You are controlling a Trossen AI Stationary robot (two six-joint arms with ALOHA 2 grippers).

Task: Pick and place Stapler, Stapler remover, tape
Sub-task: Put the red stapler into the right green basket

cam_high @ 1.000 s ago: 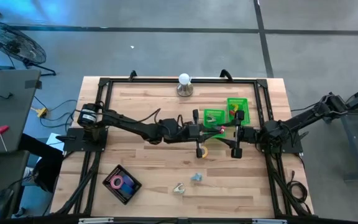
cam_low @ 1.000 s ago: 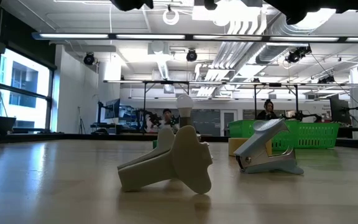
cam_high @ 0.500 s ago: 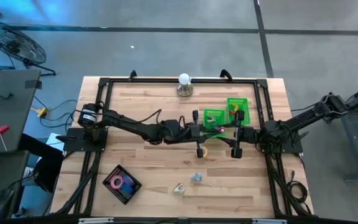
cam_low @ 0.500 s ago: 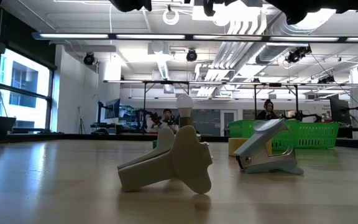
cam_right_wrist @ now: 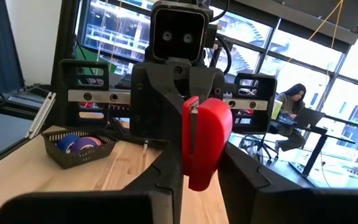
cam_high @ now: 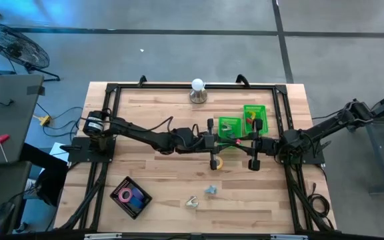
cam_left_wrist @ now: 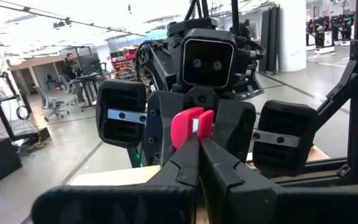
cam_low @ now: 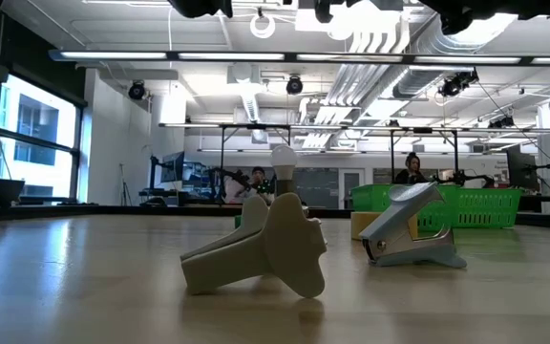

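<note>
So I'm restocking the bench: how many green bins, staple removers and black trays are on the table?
green bins: 2
staple removers: 2
black tray: 1
Total: 5

Bulb (cam_high: 198, 85) at table (cam_high: 152, 110) far edge

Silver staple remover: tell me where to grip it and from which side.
Probably pinch the silver staple remover across its raised upper handle, descending from above: it rests on the table with that handle tilted upward, apart from the cream staple remover.
</note>
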